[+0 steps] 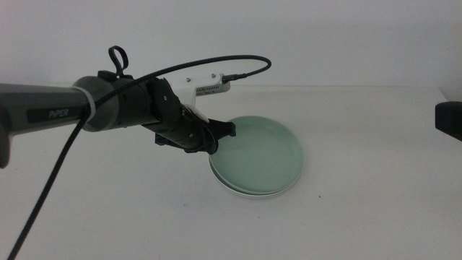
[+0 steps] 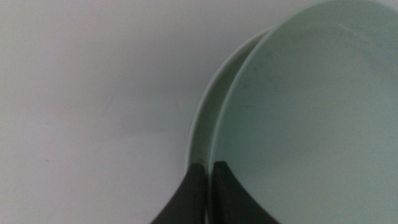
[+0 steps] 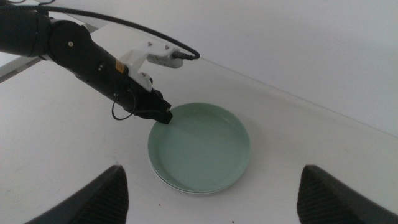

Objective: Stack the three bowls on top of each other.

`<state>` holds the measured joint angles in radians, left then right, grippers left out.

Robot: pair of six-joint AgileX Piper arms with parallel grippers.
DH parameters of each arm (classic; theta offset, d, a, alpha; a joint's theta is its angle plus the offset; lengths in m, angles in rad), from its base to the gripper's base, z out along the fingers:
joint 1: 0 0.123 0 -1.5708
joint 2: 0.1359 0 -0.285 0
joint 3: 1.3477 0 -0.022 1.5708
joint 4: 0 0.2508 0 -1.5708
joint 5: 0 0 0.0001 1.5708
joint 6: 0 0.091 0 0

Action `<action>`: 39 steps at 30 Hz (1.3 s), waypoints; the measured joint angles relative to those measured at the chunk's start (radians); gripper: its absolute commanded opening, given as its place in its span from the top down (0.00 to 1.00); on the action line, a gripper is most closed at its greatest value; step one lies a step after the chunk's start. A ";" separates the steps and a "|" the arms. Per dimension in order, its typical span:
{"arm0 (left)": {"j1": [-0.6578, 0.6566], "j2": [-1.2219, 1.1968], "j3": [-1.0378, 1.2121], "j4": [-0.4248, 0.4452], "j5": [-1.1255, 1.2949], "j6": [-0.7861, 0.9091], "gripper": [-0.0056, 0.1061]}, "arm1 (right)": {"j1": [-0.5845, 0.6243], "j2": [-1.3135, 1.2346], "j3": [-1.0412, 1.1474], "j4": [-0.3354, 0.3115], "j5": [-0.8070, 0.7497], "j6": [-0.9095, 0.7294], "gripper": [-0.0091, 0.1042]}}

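Pinching the mint bowl (image 1: pixel 261 153) rim, left fingers (image 2: pixel 205 193) closed.

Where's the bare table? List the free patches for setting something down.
Bare table lies in front of the bowl stack, between the mint bowl and the right gripper, and behind the stack toward the wall. It is crowded on the stack's left rim, where the left gripper pinches the mint bowl.
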<state>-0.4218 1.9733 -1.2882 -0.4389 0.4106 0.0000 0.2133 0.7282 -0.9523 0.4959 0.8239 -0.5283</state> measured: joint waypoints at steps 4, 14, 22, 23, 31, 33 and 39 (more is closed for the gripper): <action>0.000 0.008 0.000 -0.004 -0.002 0.039 0.79 | 0.000 0.000 0.000 0.000 0.000 0.000 0.14; 0.045 -0.244 0.001 0.191 0.098 0.006 0.11 | 0.000 0.000 0.000 0.000 0.000 0.000 0.14; 0.164 -0.772 0.220 0.546 0.171 -0.143 0.11 | 0.000 0.000 0.000 0.002 0.000 0.000 0.14; 0.187 -0.855 0.277 0.563 0.165 -0.146 0.11 | 0.000 0.000 0.000 0.002 0.000 0.000 0.14; 0.347 -1.264 0.492 0.585 0.143 -0.152 0.11 | 0.000 0.000 0.000 0.002 0.000 0.002 0.14; 0.350 -1.262 0.492 0.568 0.139 -0.157 0.11 | 0.000 0.000 0.000 0.002 0.000 0.002 0.14; 0.350 -1.260 0.494 0.546 0.121 -0.157 0.11 | 0.000 0.000 0.000 0.002 0.000 0.002 0.14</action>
<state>-0.0714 0.7134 -0.7943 0.1068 0.5314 -0.1570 0.2133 0.7282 -0.9523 0.4977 0.8239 -0.5263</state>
